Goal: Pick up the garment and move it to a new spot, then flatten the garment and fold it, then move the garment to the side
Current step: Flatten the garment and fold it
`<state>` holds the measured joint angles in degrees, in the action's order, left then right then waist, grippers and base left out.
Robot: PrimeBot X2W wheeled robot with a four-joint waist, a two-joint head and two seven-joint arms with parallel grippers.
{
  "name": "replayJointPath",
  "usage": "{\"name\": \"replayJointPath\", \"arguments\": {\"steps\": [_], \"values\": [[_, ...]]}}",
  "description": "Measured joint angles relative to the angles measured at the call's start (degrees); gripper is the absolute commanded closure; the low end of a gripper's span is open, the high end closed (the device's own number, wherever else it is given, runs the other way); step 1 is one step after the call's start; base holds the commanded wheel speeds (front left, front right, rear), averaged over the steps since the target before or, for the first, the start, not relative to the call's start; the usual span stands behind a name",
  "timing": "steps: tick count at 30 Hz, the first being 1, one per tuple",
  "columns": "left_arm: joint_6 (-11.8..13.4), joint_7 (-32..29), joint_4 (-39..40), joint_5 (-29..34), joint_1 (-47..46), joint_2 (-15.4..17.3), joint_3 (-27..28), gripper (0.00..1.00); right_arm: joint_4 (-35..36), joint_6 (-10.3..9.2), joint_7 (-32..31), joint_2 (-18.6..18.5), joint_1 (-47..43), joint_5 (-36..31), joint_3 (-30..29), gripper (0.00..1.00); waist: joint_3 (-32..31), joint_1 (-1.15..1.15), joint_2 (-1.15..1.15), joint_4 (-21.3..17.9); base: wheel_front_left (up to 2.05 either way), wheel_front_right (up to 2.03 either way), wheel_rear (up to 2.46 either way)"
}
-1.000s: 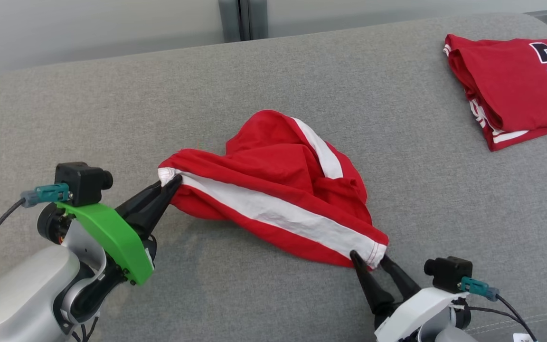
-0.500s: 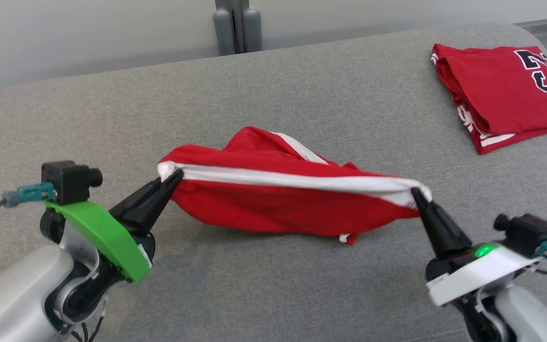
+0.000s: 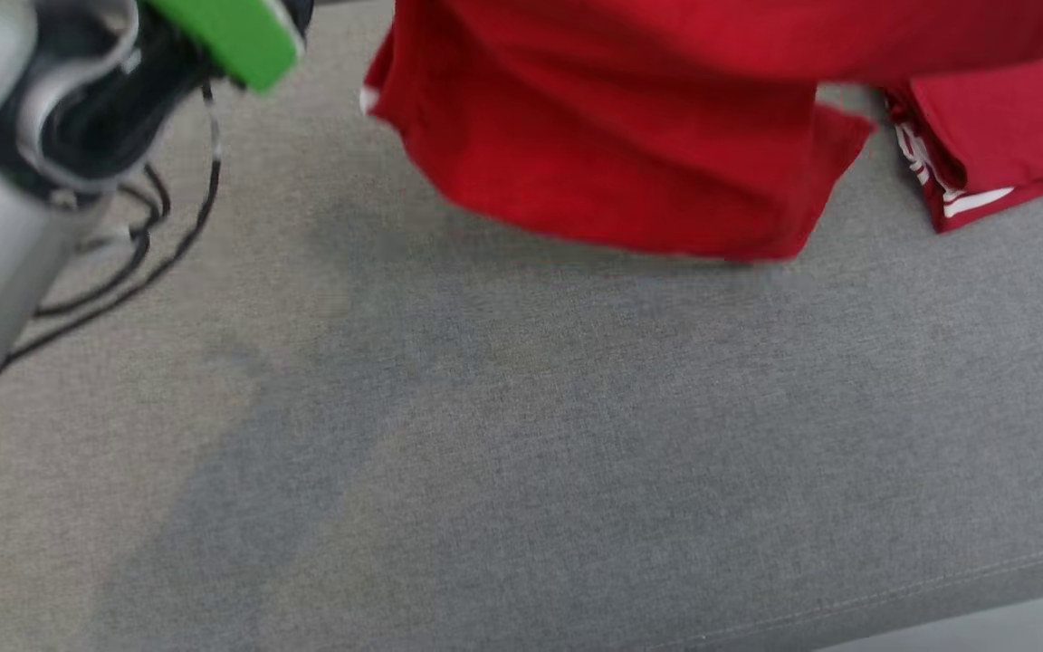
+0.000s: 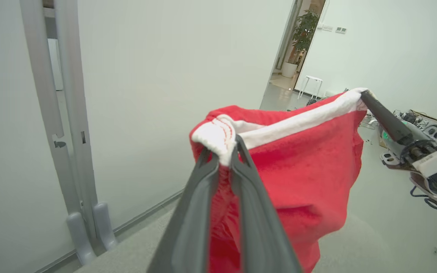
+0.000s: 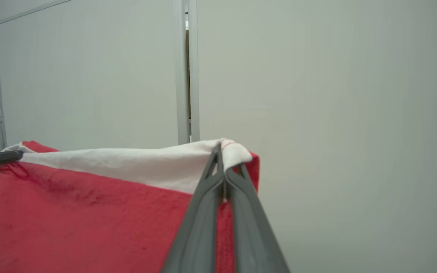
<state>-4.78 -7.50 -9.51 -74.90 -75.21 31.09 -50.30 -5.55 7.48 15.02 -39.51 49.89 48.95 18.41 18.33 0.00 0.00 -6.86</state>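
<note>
Left wrist view shows the red garment point(image 4: 302, 170) hanging in the air like a small flag. It hangs from its white band point(image 4: 294, 121), with one end in each tool. The left tool point(image 4: 223, 151) is pressed together, pinching the bunched white corner. The right tool point(image 4: 365, 96) is also pressed together, pinching the far end of the band.

In the head view the bottom edge of the garment hangs low over the gray cushion point(image 3: 521, 453). I cannot tell if it touches.

I think the step now is lifting the garment to lay it back down flat. To do it well, hold both tools at the same height and pull them gently apart so the band is straight. Then go down slowly, so the bottom edge lands first and the rest rolls out flat.

The cloth looks soft, thin and floppy, so it will wrinkle easily. The cushion is woven and a bit rough, so it may grab the cloth if dragged.

A folded red shirt point(image 3: 1001, 136) lies near on the right. Put the garment down on a bare part, away from that shirt.
</note>
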Motion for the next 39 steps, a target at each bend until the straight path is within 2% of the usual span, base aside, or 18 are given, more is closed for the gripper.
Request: {"name": "replayJointPath", "arguments": {"steps": [4,7,10,13,20,23,27,32,39], "values": [[-1.3,4.4,-9.8,8.1,-11.6,-5.8,-0.3,1.00,-7.0,0.01,0.0,0.7,14.1,-2.6,1.1,1.00,4.9,0.00,0.00,-0.7,0.00,0.00,0.00],[-2.0,10.8,-15.6,12.4,-17.1,-8.3,-0.1,1.00,-9.2,0.01,0.0,2.1,21.8,-5.5,-0.1,1.00,8.5,0.01,0.00,-1.2,0.00,0.00,0.00],[-2.4,17.2,-18.8,13.5,-18.5,-10.0,0.1,1.00,-8.8,0.01,0.0,3.8,24.7,-7.3,-2.1,1.00,11.7,0.00,0.00,-1.5,0.00,0.00,0.00],[-2.5,19.8,-19.0,12.4,-16.3,-9.8,-1.2,1.00,-7.5,0.01,0.0,4.9,23.0,-7.8,-2.0,1.00,14.1,0.01,0.00,-1.5,0.00,0.00,0.00],[-2.6,22.1,-11.3,6.8,0.5,-5.4,-8.8,1.00,-2.5,0.01,0.0,5.5,4.5,-8.0,-1.0,1.00,15.1,0.01,0.00,0.4,0.00,0.00,0.00],[-2.6,22.3,-7.2,6.6,8.5,-3.3,-10.6,1.00,0.0,0.01,0.0,5.9,-6.0,-7.5,-3.0,1.00,13.7,0.01,0.00,1.1,0.00,0.00,0.00],[-2.6,22.5,-1.9,7.8,21.0,-0.9,-7.6,1.00,4.7,0.01,0.0,7.9,-20.3,-6.7,-7.2,1.00,10.4,0.00,0.00,1.8,0.00,0.00,0.00],[-2.6,22.5,1.3,12.4,37.4,0.3,-3.4,1.00,9.1,0.01,0.0,9.7,-35.9,-6.0,-8.7,1.00,5.6,0.00,0.00,2.1,0.00,0.00,0.00],[-0.3,22.5,6.0,19.8,55.8,0.0,3.7,1.00,15.1,0.01,-1.2,8.3,-51.4,-3.6,-7.0,1.00,-1.0,-0.01,0.00,2.1,0.00,0.00,0.00]]}}
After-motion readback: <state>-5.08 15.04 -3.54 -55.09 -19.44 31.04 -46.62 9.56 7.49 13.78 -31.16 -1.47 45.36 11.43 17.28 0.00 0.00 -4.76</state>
